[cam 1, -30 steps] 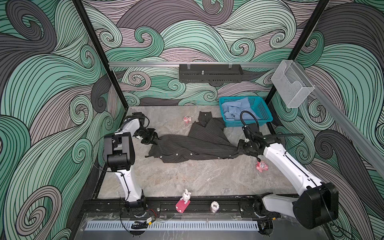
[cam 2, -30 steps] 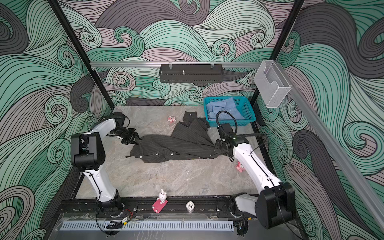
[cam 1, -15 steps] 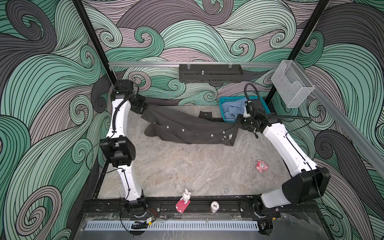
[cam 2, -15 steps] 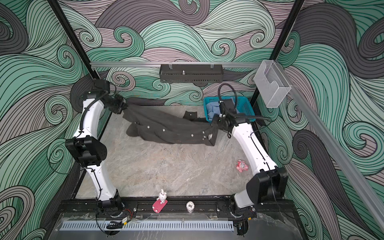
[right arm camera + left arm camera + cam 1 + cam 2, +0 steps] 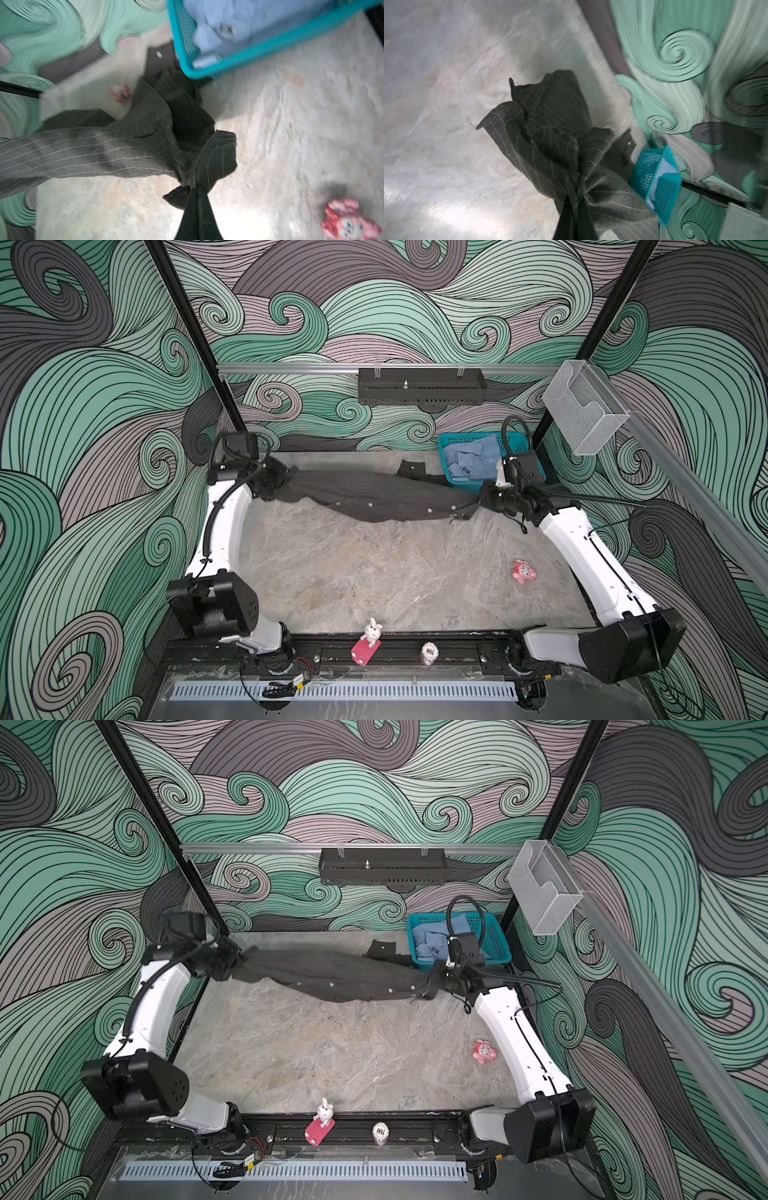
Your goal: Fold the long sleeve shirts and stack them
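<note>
so we've got the dark pinstripe shirt strung up like a hammock. one end sits right at the front corner of the teal basket and the other is well away from the basket, over by the opposite wall. the left fingers are pressed together on a bunched wad of cloth at the end far from the basket, and the right fingers pinch a bunch at the basket end. our guess is we're holding both ends so it pulls out long before it goes down on the surface for folding. a flap with a button lies just beside the basket. the light blue shirt sits crumpled inside the basket. a second ago the dark shirt lay slumped on the surface in front of the basket with both arms low. half a second ago it hung higher, so now we've brought it down and drawn it tauter.
</note>
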You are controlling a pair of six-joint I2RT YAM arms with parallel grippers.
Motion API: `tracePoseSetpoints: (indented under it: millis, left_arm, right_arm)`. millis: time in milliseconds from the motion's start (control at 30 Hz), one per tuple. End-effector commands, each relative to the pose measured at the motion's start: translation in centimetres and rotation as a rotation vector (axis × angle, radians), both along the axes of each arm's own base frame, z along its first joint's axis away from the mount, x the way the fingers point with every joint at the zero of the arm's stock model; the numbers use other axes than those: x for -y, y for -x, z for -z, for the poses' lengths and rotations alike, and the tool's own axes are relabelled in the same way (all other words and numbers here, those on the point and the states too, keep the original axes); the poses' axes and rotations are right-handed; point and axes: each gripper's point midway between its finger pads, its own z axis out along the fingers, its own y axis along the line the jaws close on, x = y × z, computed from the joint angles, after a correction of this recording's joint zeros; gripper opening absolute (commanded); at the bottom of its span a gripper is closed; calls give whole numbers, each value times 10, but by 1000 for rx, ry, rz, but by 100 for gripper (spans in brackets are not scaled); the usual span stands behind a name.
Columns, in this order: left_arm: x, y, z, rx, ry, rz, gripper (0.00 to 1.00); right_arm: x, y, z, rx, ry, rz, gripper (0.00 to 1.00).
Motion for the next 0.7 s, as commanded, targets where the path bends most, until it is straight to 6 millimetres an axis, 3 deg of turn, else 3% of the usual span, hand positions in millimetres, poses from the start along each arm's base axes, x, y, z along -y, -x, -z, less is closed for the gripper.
tracePoseSetpoints:
  millis: [0,167,233,367,433,533,667]
  left_arm:
    - [1,30,40,-41,-23,18,0]
    - [6,99,88,-250,-22,18,0]
    - [9,114,94,-269,-14,15,17]
    - [12,134,88,-247,-22,16,45]
    - [14,136,75,-201,-27,26,49]
    - [15,133,56,-126,-36,35,58]
    - [14,116,49,-105,-19,20,59]
  right_arm:
    - [21,42,35,-104,59,63,0]
    - [40,96,69,-204,90,126,0]
    - [42,111,79,-234,76,154,2]
    - [40,128,85,-249,32,173,30]
    - [41,130,77,-229,31,178,50]
    - [42,124,61,-191,32,176,67]
    - [25,93,48,-155,-1,128,76]
